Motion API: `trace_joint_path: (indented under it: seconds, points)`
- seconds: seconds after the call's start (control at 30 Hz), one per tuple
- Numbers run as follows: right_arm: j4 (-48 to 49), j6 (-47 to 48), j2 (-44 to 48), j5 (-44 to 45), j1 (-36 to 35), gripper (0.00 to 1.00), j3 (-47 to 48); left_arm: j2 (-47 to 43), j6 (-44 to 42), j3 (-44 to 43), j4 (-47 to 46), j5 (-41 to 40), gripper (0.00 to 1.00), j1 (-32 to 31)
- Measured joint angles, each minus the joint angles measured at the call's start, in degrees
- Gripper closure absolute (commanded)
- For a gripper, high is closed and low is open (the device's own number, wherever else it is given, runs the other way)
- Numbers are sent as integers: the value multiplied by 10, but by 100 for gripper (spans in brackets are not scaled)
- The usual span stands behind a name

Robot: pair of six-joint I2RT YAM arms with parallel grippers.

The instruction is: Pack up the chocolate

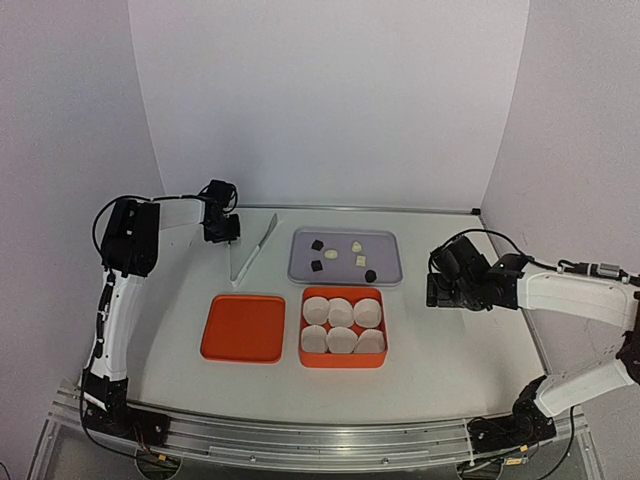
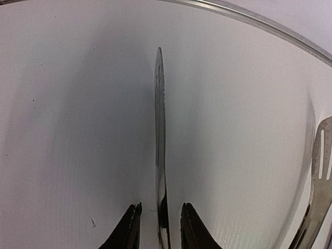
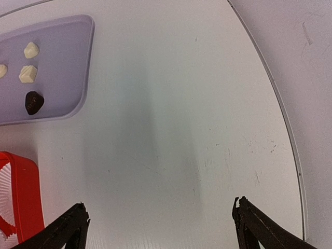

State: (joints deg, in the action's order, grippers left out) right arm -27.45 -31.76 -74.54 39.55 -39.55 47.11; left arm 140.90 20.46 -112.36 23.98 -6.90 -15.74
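The chocolate (image 1: 330, 254) lies loose on a lavender tray (image 1: 385, 240) set toward the far edge of the bench, a little right of middle: three dark lumps (image 1: 316, 265) and three cream-white lumps (image 1: 357, 246), none touching another. Just on the near side of the tray stands an orange box (image 1: 343, 362) holding six white paper cups (image 1: 341, 340) in two rows, and its orange lid (image 1: 243, 327) lies flat just to the left. Metal tongs (image 1: 252, 254) lie toward the far left corner. The left gripper (image 2: 161, 206) is there, its jaws narrowly parted on either side of one tong arm (image 2: 160, 129) (seen edge-on, with a sliver of gap on each side). The right gripper (image 3: 161, 205) sits near the right edge, jaws spread wide with only bare bench between them.
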Motion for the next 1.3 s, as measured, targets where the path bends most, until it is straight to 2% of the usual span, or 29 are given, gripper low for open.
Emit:
trace_joint_path:
  seconds: [0.1,0.17,0.47,0.67,0.77,0.9,1.07,1.13,1.3]
  points:
    - [-1,-1,-1,1,0,5,-5,2,-6,-2,1,-10,95,0]
    - [0,-3,-1,3,0,3,-7,2,-9,-2,2,-16,100,0]
    - [-2,-49,-1,25,0,2,-4,10,-2,-37,33,-13,100,0]
    - [-4,4,-2,-26,0,2,68,-22,46,-56,26,43,100,1]
    - [38,35,-1,-115,0,5,101,-97,85,4,-20,98,100,1]
    - [128,54,0,-273,0,4,95,-259,157,148,-140,191,100,1]
    - [306,37,-40,-514,-8,3,85,-469,277,357,-390,292,100,-8]
    - [386,23,-76,-594,-22,2,89,-511,306,398,-459,306,100,-19]
    - [503,7,-168,-712,-70,2,140,-561,366,475,-579,322,100,-59]
